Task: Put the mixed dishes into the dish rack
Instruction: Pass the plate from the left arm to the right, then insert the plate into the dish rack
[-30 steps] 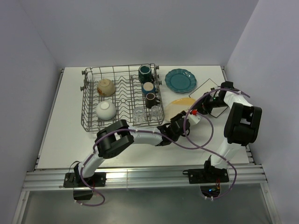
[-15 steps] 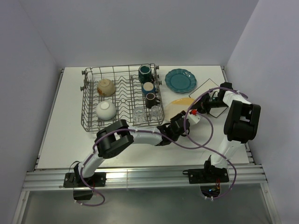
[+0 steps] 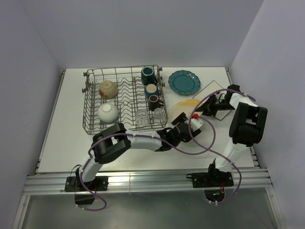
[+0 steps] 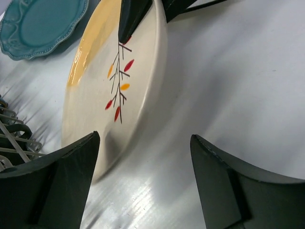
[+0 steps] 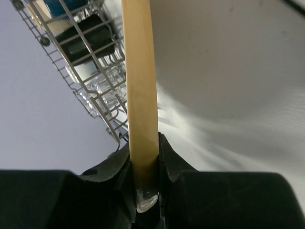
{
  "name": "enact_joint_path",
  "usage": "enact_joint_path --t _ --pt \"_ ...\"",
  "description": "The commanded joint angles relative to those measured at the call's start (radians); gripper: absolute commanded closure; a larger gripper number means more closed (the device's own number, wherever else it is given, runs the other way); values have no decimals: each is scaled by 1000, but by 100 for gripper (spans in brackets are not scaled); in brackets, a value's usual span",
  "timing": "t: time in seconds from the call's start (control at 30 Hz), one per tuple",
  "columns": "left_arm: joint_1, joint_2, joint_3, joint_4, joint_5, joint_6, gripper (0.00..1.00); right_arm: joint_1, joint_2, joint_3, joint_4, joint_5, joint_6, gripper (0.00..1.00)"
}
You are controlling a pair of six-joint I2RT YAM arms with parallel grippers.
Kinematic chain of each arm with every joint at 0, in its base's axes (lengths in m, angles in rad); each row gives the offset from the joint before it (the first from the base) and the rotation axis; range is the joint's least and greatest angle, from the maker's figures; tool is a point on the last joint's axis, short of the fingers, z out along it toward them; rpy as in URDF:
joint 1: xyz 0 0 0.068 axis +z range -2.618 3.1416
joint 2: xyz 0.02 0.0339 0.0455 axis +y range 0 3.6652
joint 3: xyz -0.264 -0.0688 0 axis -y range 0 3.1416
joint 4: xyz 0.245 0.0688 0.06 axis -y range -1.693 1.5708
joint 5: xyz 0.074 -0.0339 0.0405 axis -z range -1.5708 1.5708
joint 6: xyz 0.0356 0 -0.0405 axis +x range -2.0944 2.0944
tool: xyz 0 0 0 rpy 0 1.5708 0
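Right wrist: right tool [image 5: 144, 164] pinches yellow-cream plate [image 5: 139, 90] edge.

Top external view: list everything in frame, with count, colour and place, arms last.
dish rack: 1, grey wire, table's left-centre
bowls: 2, white and cream, upside down in rack's left half
mugs: 3, teal, blue, dark brown, rack's right half
glasses: 2, clear, rack's near right corner
teal scalloped plate: 1, teal, table right of rack
leaf-sprig plate: 1, cream-yellow, beside rack, rim in right pincer
white square plate: 1, white, far right, partly hidden by right arm
table: 1, white, under everything
left pincer: 1, black, open at leaf-sprig plate's near edge
right pincer: 1, black, shut on that plate's rim
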Motion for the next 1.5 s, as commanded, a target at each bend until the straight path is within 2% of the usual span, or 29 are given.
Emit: enact_joint_path --t 0.0,0.2,0.47,0.77,1.03,1.27,1.47 --pt "-22 -94 -12 55 28 -5 16 -31 -31 65 11 -103 -6 100" --pt "-51 -189 -46 38 11 56 13 -34 -65 88 -29 -155 -48 100" --pt "-54 -342 -133 -49 11 34 12 -40 -146 115 -84 -190 -94 100" --pt "-54 -427 -195 -154 -17 -9 12 -42 -189 183 18 -253 24 100" --pt "-54 -572 -205 -247 -46 -60 12 -31 -221 256 204 -275 174 100" --pt "-43 -734 -219 -390 -80 -183 12 69 -247 305 379 -255 262 100" --pt "-26 -951 -282 -517 -161 -330 12 200 -195 474 330 -168 153 100"
